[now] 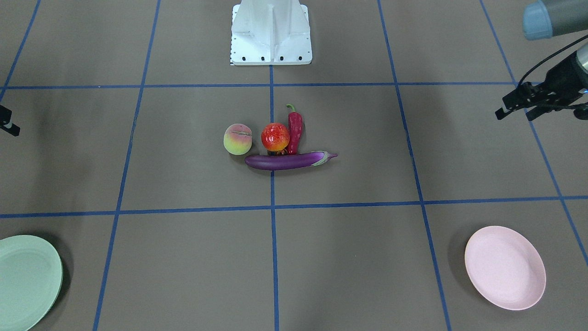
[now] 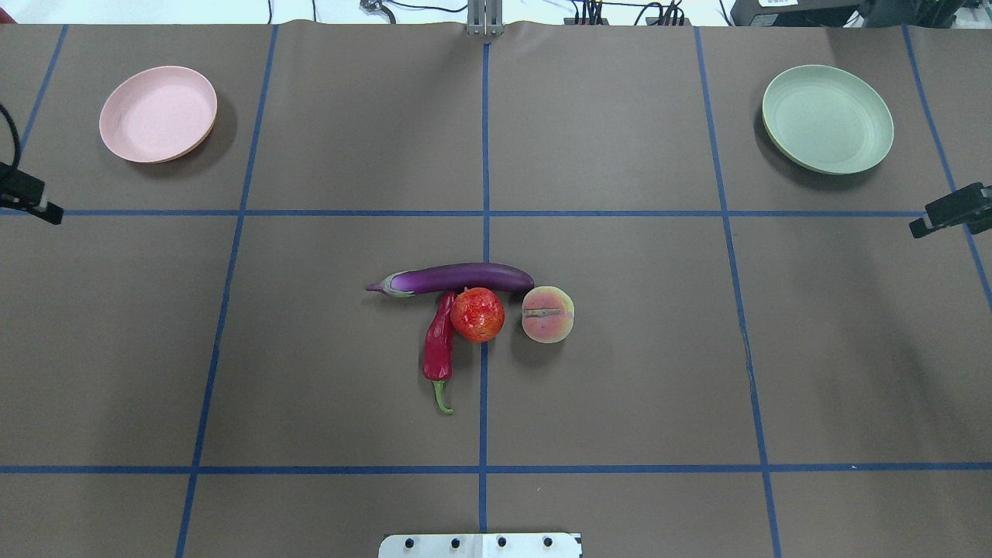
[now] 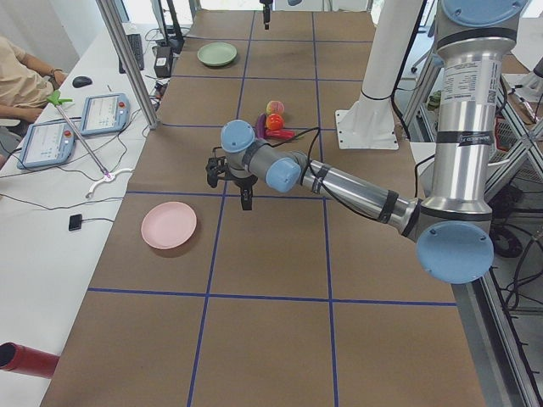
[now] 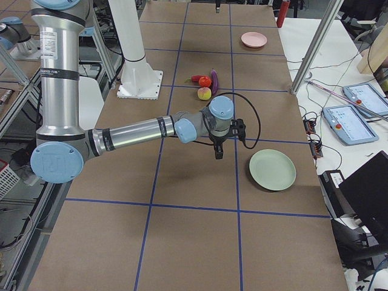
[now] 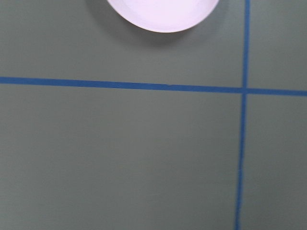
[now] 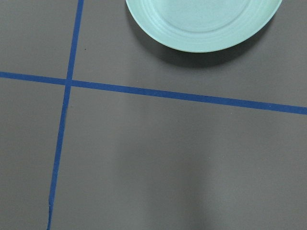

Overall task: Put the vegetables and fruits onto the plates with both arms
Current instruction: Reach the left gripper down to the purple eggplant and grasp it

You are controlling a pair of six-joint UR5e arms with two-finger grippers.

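Nearest the robot's white base (image 2: 480, 545), the four pieces of produce lay bunched at the middle of the brown table (image 2: 697, 372), on the centre tape line (image 2: 483, 403).

The chili (image 2: 439, 349) came first, its green stem pointing back toward the base and its far tip meeting the eggplant. Just to its right the pomegranate (image 2: 477, 314) pressed against both the chili and the eggplant. The peach (image 2: 547, 314) sat a little farther right, just beside the pomegranate with a thin gap between them. Behind all three the eggplant (image 2: 457, 278) lay crosswise, its cap toward the robot's left.

Farther out, both arms hung at the table's sides, well apart from the produce. The left gripper (image 1: 513, 115) hovered above the table with its two fingers spread and nothing between them. The right gripper (image 2: 942, 215) showed only partly at the frame edge; its jaws were wide open, and its wrist camera caught no fingers.

Farthest away, the pink plate (image 2: 158, 114) rested in the far left square, just beyond the left gripper, and the green plate (image 2: 828, 118) in the far right square, just beyond the right one. Each wrist camera looked straight down on the near rim of its own plate.
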